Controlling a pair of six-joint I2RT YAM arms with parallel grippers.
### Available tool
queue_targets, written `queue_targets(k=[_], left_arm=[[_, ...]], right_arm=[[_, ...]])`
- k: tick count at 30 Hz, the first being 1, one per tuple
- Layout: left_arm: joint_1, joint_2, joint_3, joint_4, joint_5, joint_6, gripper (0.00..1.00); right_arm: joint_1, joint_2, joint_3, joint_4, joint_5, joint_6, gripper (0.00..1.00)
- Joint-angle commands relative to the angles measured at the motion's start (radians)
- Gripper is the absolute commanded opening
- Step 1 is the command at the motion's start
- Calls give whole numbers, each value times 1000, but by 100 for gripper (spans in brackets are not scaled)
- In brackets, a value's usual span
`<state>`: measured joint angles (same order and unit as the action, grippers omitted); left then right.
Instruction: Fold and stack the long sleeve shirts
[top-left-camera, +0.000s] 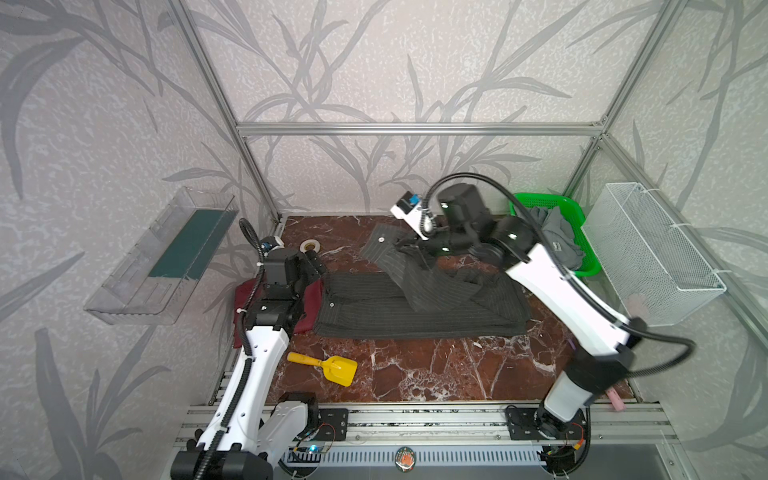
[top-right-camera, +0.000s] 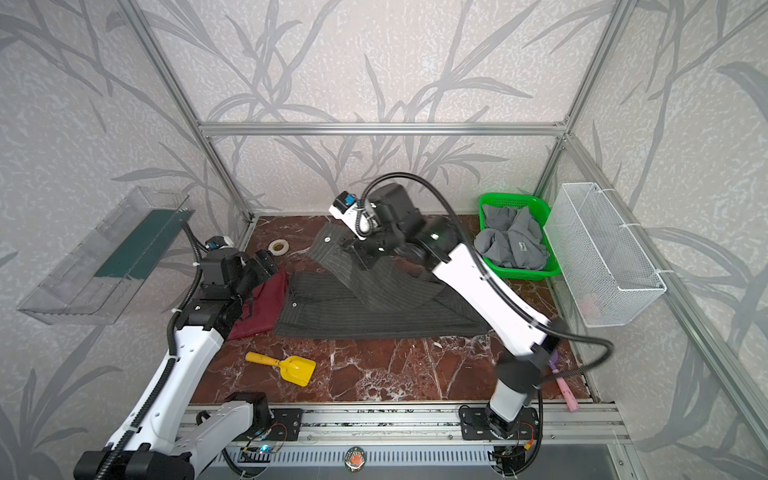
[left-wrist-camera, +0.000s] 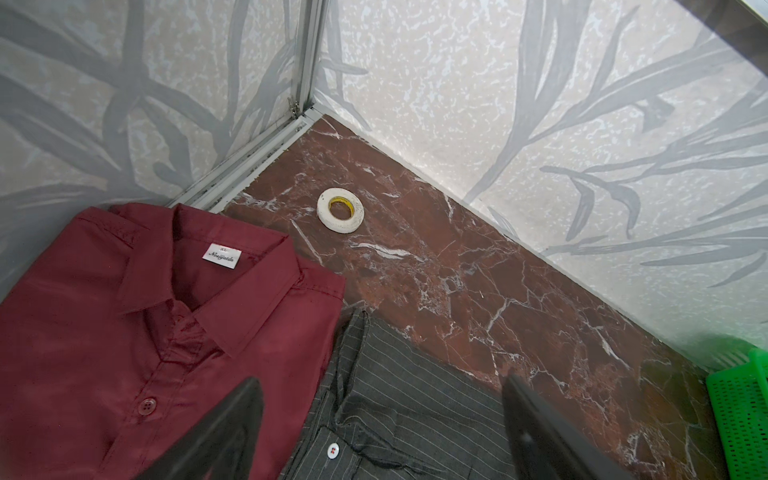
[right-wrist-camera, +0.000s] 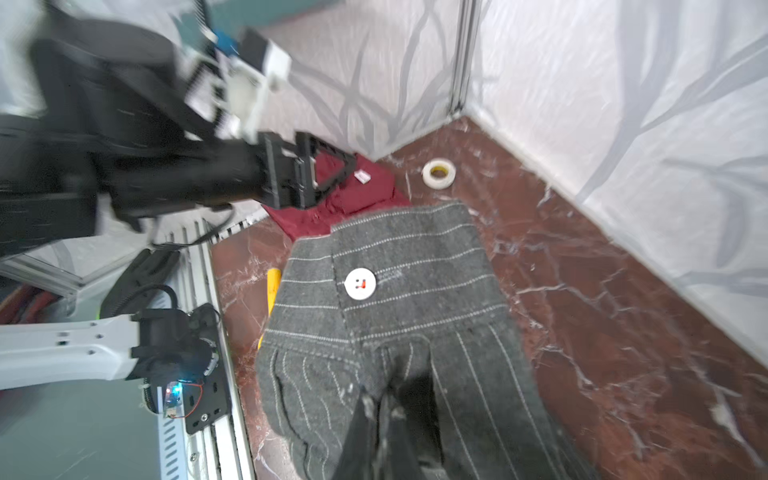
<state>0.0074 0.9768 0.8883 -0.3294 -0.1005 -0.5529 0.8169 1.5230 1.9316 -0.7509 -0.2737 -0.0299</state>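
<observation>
The striped shirt (top-left-camera: 415, 311) lies on the table (top-left-camera: 415, 374) beside the maroon shirt (left-wrist-camera: 104, 332). The right gripper (right-wrist-camera: 380, 411) clamps its raised sleeve (top-left-camera: 395, 266). The left gripper (left-wrist-camera: 380, 390) stands wide, empty. The cloth is probably soft and limp: grip cuffs or hems.

Both top views are looking down on the whole worktop (top-left-camera: 415, 374); wrist cameras are closely facing its eleven-o'clock corner, sharing maroon shirt (left-wrist-camera: 124, 332) and tape roll (left-wrist-camera: 340, 209).

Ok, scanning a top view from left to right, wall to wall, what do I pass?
Clear wall tray → maroon shirt → pinstriped shirt → green basket, grey shirt inside → white mesh basket.
</observation>
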Motion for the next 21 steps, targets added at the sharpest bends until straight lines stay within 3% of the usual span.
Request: queue_targets(k=[1,5,11,14,15,21], left_arm=[[5,16,-12,26,52,-13,90],[5,49,-6,36,119,-16,90],[5,133,26,22,225,-27,90],[5,162,40,11,258,-32,90],[6,165,39,14,268,-33,90],[3,171,33,44,334,-25,90]], right_arm=[[1,-206,-230,242,14,63,0],[42,-433,-539,347,-66,162,0],[179,-757,-963,483,153,327,1],[239,-833,-1096,469,180,383,11],[267,-854,-1136,455,201,394,20],[517,-1041,-1332,453,529,439,44]])
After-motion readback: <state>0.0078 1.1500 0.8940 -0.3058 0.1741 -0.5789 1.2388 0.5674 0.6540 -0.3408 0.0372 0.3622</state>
